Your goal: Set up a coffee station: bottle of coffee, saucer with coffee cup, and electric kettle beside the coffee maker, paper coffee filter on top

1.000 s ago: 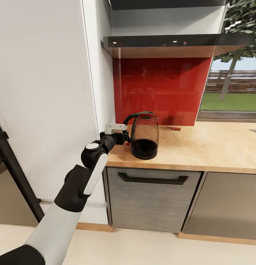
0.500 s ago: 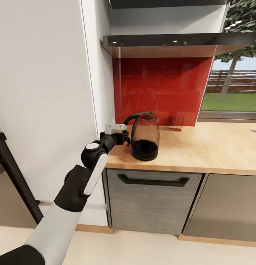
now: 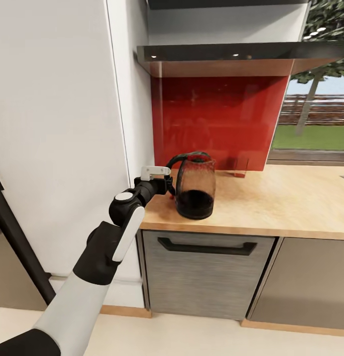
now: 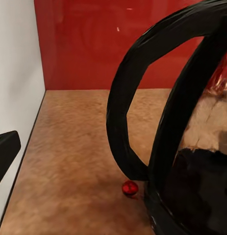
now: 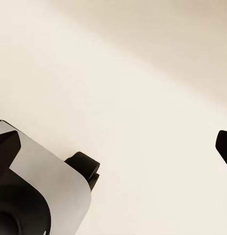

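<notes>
A kitchen corner is showing in the head view: a glossy red splashback, a dark shelf-like hood above it, a white tall cabinet at the side, and a window with a lawn and tree beyond. The kitchen countertop (image 3: 270, 198), light wood grain, is running along under the splashback over grey drawer fronts.

The electric kettle (image 3: 194, 185) is standing upright near the countertop's end by the white cabinet, its smoky glass body dark at the base. The left gripper (image 3: 168, 187) is reaching in at the black handle (image 4: 142, 98); the left wrist view is looking straight through the handle loop with one fingertip (image 4: 4, 152) off to the side, so I cannot tell whether the jaws are clenched on it or slack. The right gripper (image 5: 113, 142) is hanging spread over pale floor, holding nothing.

Judging from this, the kettle step is only getting under way: no coffee maker is visible nearby for it to stand beside, and the jar, filter, saucer and cup appear to be jobs left.

No brand, label or legible writing is appearing anywhere; a small red knob (image 4: 130, 188) is sitting at the kettle's base.
</notes>
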You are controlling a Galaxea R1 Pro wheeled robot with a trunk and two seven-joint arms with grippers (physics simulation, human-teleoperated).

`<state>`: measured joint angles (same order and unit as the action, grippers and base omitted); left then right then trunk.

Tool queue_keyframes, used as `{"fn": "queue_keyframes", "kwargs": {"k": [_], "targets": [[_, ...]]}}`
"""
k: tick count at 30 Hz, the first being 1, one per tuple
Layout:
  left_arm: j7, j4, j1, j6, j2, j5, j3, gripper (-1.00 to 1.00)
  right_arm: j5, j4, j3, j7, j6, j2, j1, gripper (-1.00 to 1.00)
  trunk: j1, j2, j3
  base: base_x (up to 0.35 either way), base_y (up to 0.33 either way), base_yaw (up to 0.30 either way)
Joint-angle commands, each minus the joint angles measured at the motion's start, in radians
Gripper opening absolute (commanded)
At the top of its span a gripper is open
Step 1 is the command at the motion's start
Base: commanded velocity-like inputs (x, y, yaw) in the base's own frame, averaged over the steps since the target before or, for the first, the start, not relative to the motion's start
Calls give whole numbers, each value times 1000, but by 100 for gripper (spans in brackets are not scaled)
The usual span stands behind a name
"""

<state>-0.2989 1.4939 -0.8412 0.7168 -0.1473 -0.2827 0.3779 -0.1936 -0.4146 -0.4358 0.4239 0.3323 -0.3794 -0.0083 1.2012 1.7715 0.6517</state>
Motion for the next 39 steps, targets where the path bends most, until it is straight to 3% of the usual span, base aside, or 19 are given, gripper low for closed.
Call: {"fn": "queue_keyframes", "kwargs": {"k": [1,39], "targets": [[-9,1,-1,3,0,-10,1,100,-10,0,-6,3,2,-1,-1,100,0,0,1,138,0,0],[-9,1,-1,3,0,-11,1,100,-10,0,-6,3,2,-1,-1,100,0,0,1,52,0,0]]}}
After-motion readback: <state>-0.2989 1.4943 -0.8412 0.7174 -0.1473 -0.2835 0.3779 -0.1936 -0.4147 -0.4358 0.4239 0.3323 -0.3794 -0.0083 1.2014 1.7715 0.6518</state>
